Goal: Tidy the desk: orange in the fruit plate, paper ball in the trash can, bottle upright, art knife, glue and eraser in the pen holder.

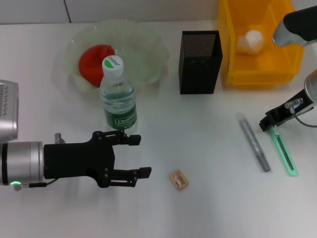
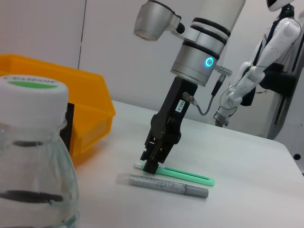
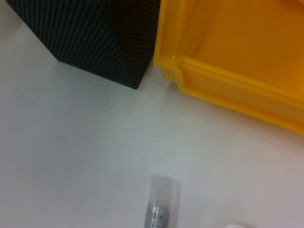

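On the white tabletop orange, paper ball and bottle look settled; the right gripper stands over the green art knife, jaws still well apart, not yet clamped. Next it must close on that thin knife; the left gripper idles, jaws apart.

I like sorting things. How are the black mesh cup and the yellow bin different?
The pen holder is black metal mesh, while the trash can is solid bright-yellow plastic. The pen holder is narrow, tall and square; the trash can is much wider, with sloped walls. A white paper ball lies in the trash can; nothing shows sticking out of the pen holder. Both stand upright, open-topped, side by side at the table's far edge.
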`<action>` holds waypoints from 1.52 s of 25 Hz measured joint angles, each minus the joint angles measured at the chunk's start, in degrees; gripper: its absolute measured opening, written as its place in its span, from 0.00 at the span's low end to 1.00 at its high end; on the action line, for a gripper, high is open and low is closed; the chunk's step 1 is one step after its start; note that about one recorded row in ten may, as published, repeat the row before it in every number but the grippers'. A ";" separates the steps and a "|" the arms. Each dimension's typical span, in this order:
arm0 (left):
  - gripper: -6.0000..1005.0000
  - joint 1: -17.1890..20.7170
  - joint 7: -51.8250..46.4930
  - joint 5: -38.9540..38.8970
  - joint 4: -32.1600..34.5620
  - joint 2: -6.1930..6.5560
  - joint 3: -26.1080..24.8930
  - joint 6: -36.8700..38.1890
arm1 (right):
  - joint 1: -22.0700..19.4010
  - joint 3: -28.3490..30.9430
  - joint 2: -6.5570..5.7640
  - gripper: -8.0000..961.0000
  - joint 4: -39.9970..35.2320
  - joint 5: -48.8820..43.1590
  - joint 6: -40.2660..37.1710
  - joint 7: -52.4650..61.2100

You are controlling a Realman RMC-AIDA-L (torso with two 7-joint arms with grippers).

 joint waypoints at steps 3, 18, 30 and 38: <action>0.82 -0.10 0.01 0.04 -0.03 -0.14 0.04 -0.21 | 0.00 -0.10 0.00 0.46 0.03 -0.13 0.05 0.00; 0.82 -0.12 0.06 0.07 0.12 -0.30 -0.10 -0.48 | -6.14 -0.74 -0.19 0.20 -13.76 0.72 -2.50 -0.39; 0.82 -0.25 -0.37 0.06 0.20 -0.66 -0.22 -0.45 | -22.28 15.58 -0.30 0.24 -27.68 60.26 8.84 -32.76; 0.82 -0.14 -0.42 0.06 0.19 -1.27 -0.50 -0.13 | -10.33 17.49 -0.54 0.27 25.73 104.39 2.70 -82.41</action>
